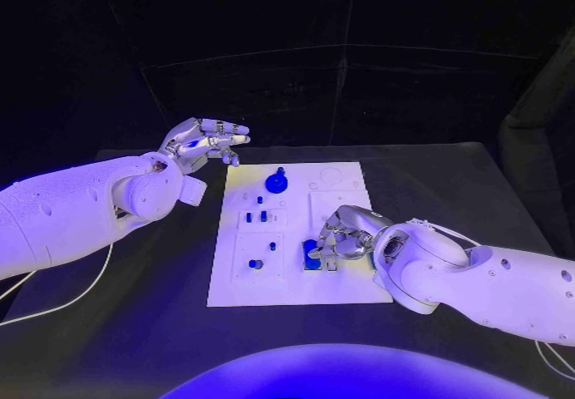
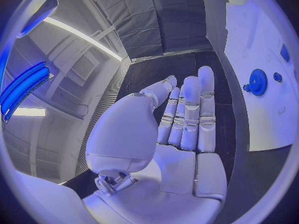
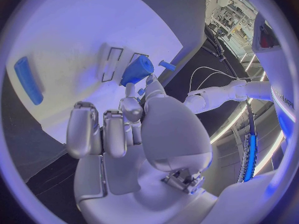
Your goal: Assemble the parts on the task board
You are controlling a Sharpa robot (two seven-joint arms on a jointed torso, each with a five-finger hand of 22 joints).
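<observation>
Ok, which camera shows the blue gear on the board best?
The left wrist view: the blue gear shows its toothed rim, unobstructed, beside the open left hand. The head view shows it small, near the task board's far end.

Counted on the black table: one white task board, two silver hands, left hand and right hand, one blue gear, two larger blue parts and roughly five small blue pegs.
</observation>
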